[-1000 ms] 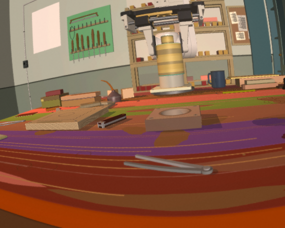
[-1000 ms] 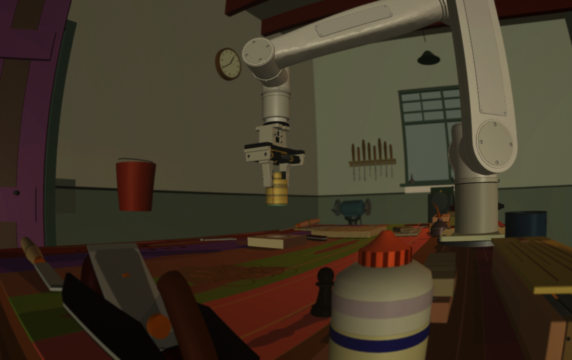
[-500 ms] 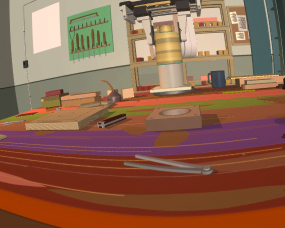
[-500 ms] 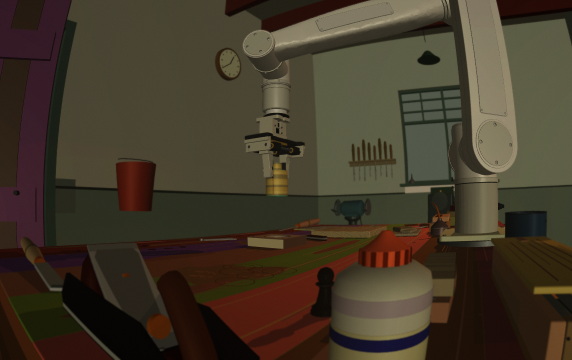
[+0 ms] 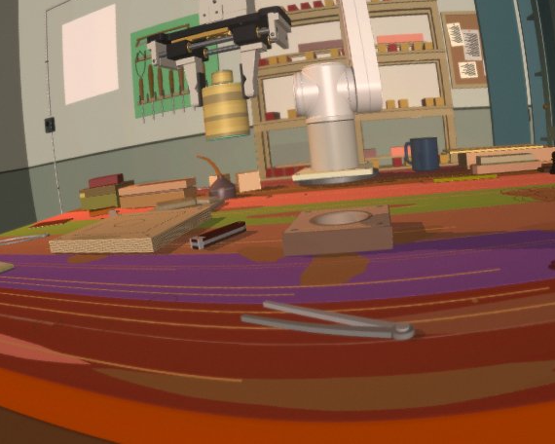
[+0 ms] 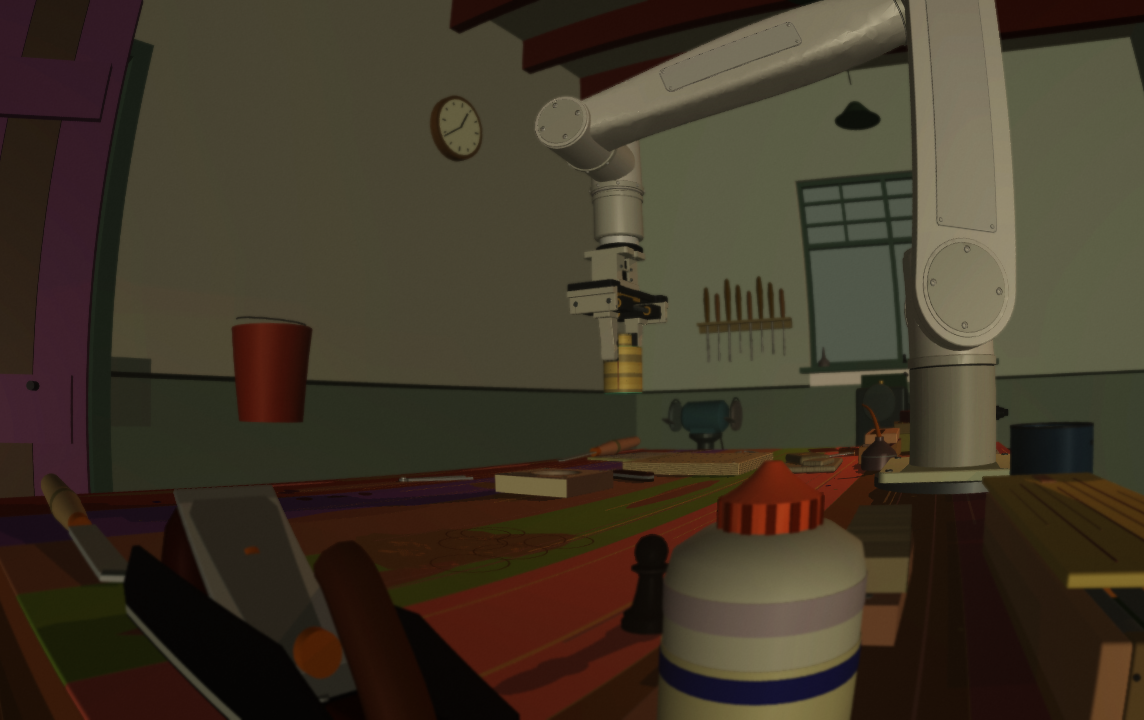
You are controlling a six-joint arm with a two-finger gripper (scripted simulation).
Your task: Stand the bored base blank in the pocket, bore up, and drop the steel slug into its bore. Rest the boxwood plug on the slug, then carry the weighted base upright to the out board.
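My gripper [image 5: 223,86] is closed around the weighted base [image 5: 225,111], a banded yellow-and-tan wooden cylinder that I carry upright high above the bench. A small boxwood plug [image 5: 222,76] stands out of its top between my fingers. The steel slug is hidden inside. The square pocket block [image 5: 338,230] with its round recess lies empty on the bench, below and to the right of my load. The plywood out board [image 5: 132,231] lies flat to the left, below me. From the second side camera my gripper [image 6: 623,345] and the base [image 6: 623,370] hang well above the board [image 6: 684,461].
A dark blue mug [image 5: 422,153] stands near the arm's pedestal [image 5: 333,143]. Calipers [image 5: 329,320] lie at the front of the bench and a small dark bar [image 5: 217,235] lies between board and pocket block. Wood blocks [image 5: 129,193] and an oil can [image 5: 219,180] sit behind the board.
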